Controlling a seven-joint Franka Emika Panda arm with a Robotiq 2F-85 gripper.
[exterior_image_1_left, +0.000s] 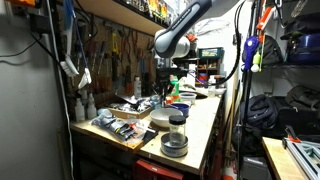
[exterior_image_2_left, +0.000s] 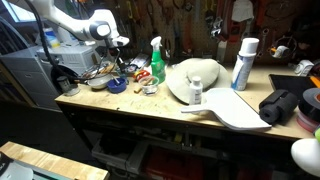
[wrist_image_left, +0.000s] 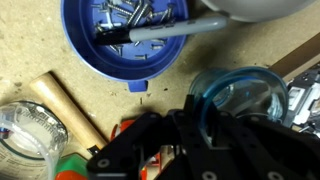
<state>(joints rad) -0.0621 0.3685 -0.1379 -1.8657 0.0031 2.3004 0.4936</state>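
Note:
In the wrist view my gripper (wrist_image_left: 203, 122) is down at the bench top, its two dark fingers close together on the rim of a clear blue-tinted cup (wrist_image_left: 245, 95). Just beyond it stands a blue bowl (wrist_image_left: 85, 50) holding screws (wrist_image_left: 120, 15) and a grey pen (wrist_image_left: 165, 30). A wooden handle (wrist_image_left: 65, 105) lies to the left of the fingers. In both exterior views the gripper (exterior_image_1_left: 162, 92) (exterior_image_2_left: 118, 64) hangs low over the cluttered end of the workbench, beside the blue bowl (exterior_image_2_left: 117, 86).
A clear jar (wrist_image_left: 25, 130) stands at the lower left of the wrist view. On the bench are a green spray bottle (exterior_image_2_left: 157, 60), a white domed object (exterior_image_2_left: 195, 75), a white spray can (exterior_image_2_left: 242, 62) and a lidded jar (exterior_image_1_left: 176, 135). Tools hang on the back wall.

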